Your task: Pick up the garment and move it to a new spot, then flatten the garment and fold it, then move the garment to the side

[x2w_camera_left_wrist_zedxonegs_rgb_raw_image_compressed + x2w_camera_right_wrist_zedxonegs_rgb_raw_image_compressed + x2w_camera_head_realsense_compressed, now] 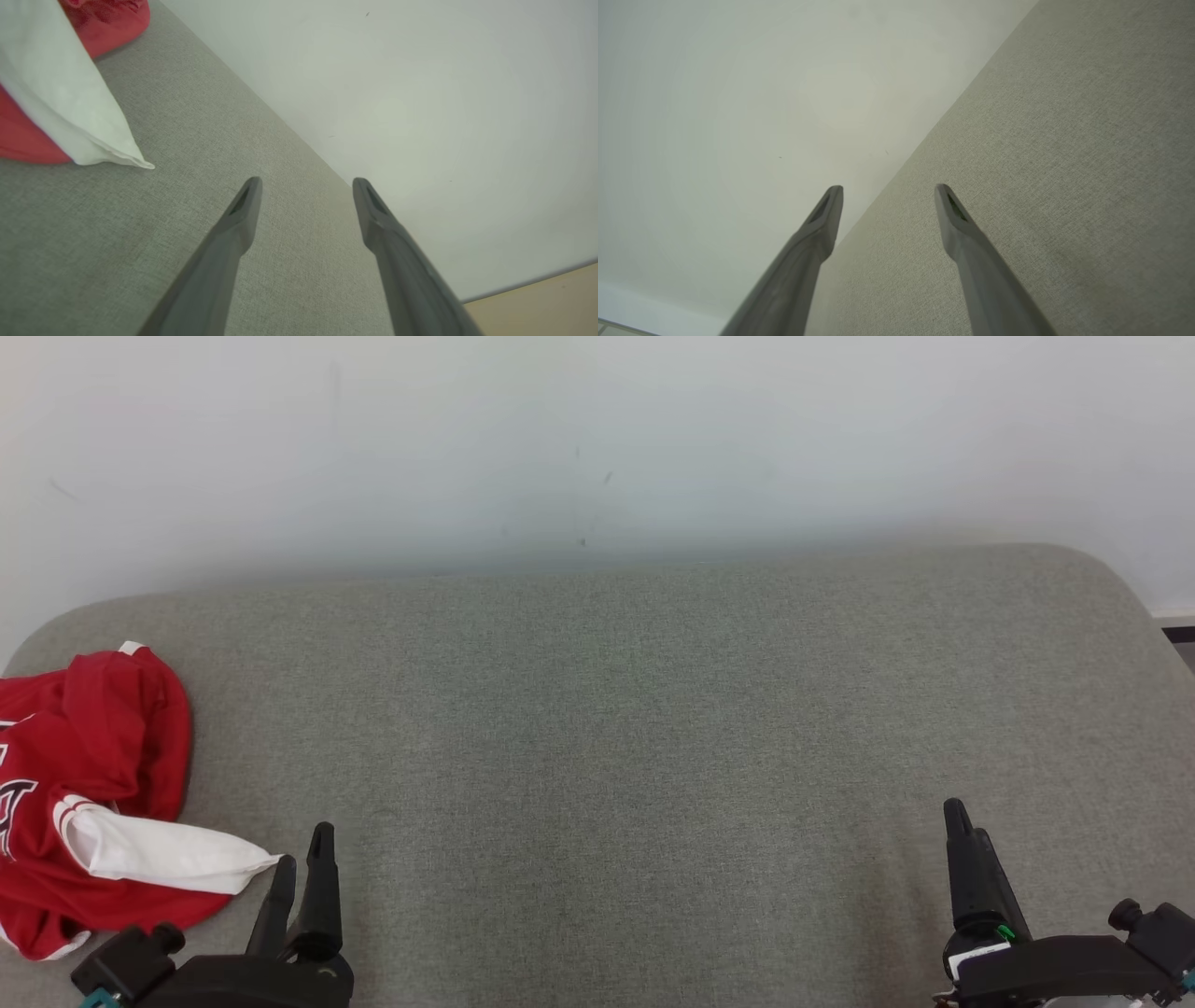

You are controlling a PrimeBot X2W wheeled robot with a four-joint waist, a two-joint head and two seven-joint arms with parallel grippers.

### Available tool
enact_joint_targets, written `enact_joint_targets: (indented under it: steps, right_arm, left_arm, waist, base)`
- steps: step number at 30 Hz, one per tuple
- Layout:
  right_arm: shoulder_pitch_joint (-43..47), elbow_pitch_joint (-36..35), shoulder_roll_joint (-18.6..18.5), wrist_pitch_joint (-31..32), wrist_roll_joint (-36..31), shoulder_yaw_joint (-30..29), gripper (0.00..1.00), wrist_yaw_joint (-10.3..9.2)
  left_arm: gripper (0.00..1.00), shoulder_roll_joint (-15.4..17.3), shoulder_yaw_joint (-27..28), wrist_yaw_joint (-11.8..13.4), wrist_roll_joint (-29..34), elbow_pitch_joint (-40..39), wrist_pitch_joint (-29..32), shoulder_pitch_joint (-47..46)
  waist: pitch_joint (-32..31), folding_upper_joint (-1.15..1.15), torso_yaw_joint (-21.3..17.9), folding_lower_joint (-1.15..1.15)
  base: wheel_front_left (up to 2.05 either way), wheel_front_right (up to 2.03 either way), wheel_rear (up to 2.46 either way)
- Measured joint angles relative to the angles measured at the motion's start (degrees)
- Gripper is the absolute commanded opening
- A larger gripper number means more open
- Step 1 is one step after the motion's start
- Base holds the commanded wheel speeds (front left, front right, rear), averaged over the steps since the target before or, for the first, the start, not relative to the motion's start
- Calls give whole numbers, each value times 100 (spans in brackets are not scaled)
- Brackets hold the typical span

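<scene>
Judging nothing done yet, I see the red jersey [93, 747] crumpled just left of my spread left claw [303, 845], right claw [966, 821] spread too.

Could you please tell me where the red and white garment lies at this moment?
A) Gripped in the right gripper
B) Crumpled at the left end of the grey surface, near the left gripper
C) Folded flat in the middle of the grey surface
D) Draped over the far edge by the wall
B: the garment lies bunched at the left end of the grey surface, its white sleeve tip close to the open, empty left gripper.
</scene>
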Motion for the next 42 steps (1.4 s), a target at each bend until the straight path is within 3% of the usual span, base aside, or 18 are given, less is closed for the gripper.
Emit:
enact_joint_targets:
  steps: [7,8,42]
  right_arm:
    - [52,-13,-11,-146,-624,136,100,0]
    - [89,26,-29,-298,-1349,234,100,0]
    - [209,-107,-41,-803,-3493,470,100,0]
  left_arm:
    - [100,31,-101,122,726,-20,-145,9]
    - [100,98,-234,282,1467,-67,-292,70]
    - [100,232,-587,682,3549,-313,-802,110]
  waist:
    - [0,0,10,0]
    - [-14,0,29,0]
    - [-4,0,53,0]
  base:
    - [0,0,0]
    - [0,0,0]
    - [0,0,0]
